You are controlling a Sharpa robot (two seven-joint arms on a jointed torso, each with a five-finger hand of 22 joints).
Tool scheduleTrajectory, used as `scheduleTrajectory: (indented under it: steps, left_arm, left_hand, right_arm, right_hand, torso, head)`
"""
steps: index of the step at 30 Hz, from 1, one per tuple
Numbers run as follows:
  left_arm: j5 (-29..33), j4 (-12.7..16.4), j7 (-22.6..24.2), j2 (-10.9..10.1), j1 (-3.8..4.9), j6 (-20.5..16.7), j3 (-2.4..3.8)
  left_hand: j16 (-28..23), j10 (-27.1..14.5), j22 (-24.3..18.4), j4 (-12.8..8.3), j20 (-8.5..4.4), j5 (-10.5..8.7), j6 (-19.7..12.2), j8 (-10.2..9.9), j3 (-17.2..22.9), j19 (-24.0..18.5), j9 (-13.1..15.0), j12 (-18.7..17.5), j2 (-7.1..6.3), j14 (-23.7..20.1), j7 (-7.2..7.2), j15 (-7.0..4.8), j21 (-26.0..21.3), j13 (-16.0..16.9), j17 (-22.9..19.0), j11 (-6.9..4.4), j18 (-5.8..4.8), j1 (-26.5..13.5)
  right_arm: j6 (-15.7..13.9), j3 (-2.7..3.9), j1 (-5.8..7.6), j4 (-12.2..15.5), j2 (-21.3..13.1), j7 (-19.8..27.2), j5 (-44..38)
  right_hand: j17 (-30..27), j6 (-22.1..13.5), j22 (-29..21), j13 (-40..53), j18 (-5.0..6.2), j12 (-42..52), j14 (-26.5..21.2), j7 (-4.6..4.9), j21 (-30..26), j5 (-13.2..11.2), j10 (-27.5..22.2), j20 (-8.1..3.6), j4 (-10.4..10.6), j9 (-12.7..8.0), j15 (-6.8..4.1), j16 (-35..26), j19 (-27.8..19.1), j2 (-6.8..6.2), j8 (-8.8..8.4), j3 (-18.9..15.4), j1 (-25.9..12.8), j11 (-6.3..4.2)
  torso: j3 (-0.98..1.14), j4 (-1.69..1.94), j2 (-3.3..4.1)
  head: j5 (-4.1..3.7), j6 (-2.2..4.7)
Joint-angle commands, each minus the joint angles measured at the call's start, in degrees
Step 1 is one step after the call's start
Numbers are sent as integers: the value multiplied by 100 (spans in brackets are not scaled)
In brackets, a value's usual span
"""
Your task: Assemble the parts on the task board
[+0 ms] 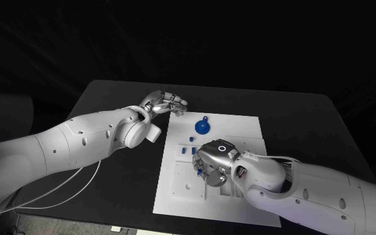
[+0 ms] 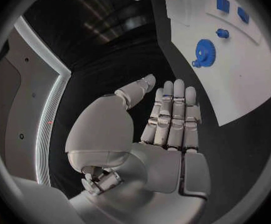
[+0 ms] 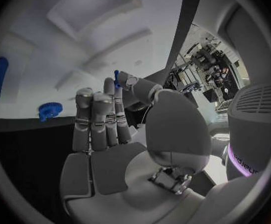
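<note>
Assembly is judged at an early stage. On the white rectangular task board (image 1: 235, 131), a blue toothed gear (image 1: 202, 128) and small blue block parts (image 1: 188, 149) lie loose. The right hand (image 3: 107, 124), over the board's middle, pinches a small blue peg (image 3: 117, 75). The left hand (image 2: 163, 122), off the board's far left corner, is released, fingers extended

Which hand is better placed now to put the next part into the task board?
Probably the right hand: it hovers over the task board and pinches a small blue part. The left hand, open, is beyond the board's far-left corner.
</note>
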Motion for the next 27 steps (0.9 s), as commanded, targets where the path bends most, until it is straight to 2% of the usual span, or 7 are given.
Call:
scheduleTrajectory:
  steps: [1, 13, 20, 27]
  left_arm:
    - [48, 13, 89, 3, 0, 22, 2]
    - [48, 27, 79, -11, -1, 58, 2]
    - [48, 28, 76, -14, -1, 69, 2]
    - [48, 30, 68, -21, -1, 87, 2]
  left_hand:
    - [-28, -33, 9, 19, 33, 21, -44, 38, -31, 3, -9, -12, 30, 10, 3, 17, -28, -6, 9, -15, 40, -22]
    - [-39, -35, 11, 23, 34, 20, -47, 39, -35, 0, -10, -12, 32, 9, 3, 19, -34, -8, 17, -14, 40, -26]
    - [-47, -37, 12, 23, 35, 21, -50, 40, -35, -1, -12, -13, 34, 8, 4, 20, -38, -10, 22, -14, 40, -25]
    - [-54, -39, 13, 25, 36, 21, -52, 40, -38, -3, -13, -14, 33, 7, 5, 21, -41, -12, 27, -13, 39, -27]
  right_arm:
    - [127, -2, -44, -39, 28, -46, -207]
    - [155, -2, -98, -93, 56, -52, -232]
    - [222, -2, -99, -150, 70, -98, -299]
    - [112, -2, -99, -163, 94, -150, -401]
  right_hand:
    - [-8, 43, 112, 5, 123, -38, -21, 6, 21, 28, 39, -28, -44, 3, -40, 16, 1, 69, 26, -5, 2, -12]
    - [-9, 45, 112, 8, 123, -40, -20, 5, 23, 29, 40, -28, -51, 5, -41, 17, 3, 72, 25, -4, -1, -12]
    - [-9, 46, 112, 10, 123, -41, -19, 5, 24, 29, 42, -29, -55, 6, -41, 17, 4, 72, 24, -4, -4, -12]
    - [-10, 47, 112, 12, 123, -43, -18, 4, 25, 26, 44, -29, -61, 8, -41, 18, 5, 70, 24, -4, -7, -13]
  torso:
    - [-1, 2, 2]
    - [-5, 6, -2]
    - [-4, 0, -2]
    - [0, -1, -2]
  head:
    - [16, -25]
    - [40, -69]
    - [56, -72]
    - [63, -77]
